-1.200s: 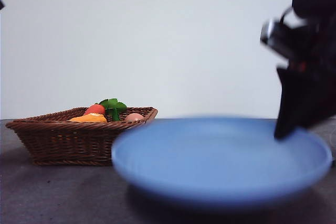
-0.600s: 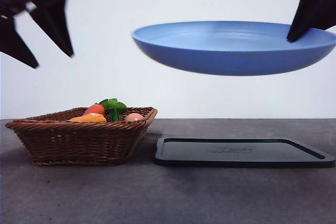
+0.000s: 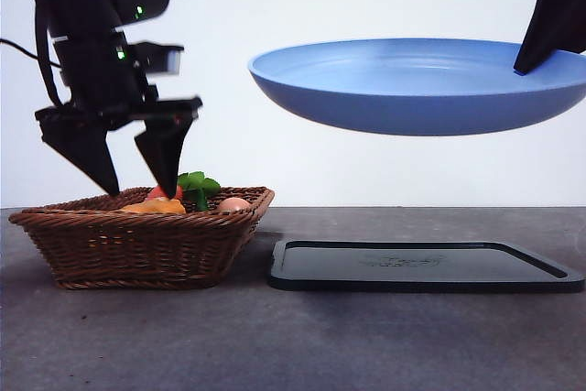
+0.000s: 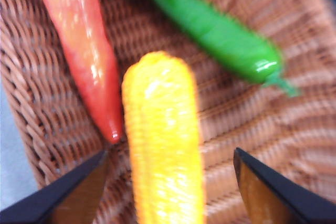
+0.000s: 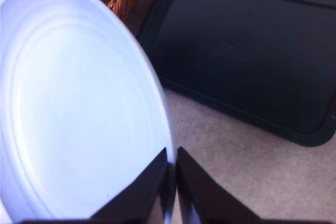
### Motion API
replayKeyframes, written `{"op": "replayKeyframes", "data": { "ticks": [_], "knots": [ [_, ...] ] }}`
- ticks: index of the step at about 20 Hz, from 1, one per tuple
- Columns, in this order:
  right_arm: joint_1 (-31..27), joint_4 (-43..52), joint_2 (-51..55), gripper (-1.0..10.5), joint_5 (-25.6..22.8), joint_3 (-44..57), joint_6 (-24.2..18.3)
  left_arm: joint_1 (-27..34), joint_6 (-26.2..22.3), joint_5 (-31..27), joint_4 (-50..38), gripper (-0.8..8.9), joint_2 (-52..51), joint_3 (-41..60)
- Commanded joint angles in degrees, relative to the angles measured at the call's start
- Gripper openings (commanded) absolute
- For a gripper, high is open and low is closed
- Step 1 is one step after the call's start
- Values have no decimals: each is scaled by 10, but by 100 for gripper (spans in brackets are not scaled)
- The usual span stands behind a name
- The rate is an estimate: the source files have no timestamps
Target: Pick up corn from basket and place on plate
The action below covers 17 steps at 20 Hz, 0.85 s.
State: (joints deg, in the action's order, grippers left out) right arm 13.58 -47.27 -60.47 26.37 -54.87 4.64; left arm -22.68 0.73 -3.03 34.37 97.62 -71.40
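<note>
L jaws astride corn [image 4: 164, 140]

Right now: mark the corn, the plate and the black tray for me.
corn [image 4: 164, 140], left wrist view, middle of the cob.
plate [image 3: 412, 103], front view, outer wall of the underside.
black tray [image 5: 247, 51], right wrist view, bare flat floor.

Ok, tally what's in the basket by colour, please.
Yellow-orange: 1, the corn
Red-orange: 1, the carrot
Green: 1, a pepper-like vegetable
Tan: 1, a small ball
Total: 4 in the basket
</note>
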Motion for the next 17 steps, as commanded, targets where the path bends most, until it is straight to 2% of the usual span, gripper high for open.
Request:
{"op": "replayKeyframes", "data": {
  "ticks": [1,10,17],
  "knots": [
    [-4,10,-4,1,4,-12,-7,-4,-7,-6,-10,387,23,-14],
    [-6,19,-4,1,3,-12,-8,-10,-7,-16,-15,387,66,-14],
    [-21,22,-5,1,4,-12,-10,-12,7,-16,-9,226,66,-14]
  ]
}}
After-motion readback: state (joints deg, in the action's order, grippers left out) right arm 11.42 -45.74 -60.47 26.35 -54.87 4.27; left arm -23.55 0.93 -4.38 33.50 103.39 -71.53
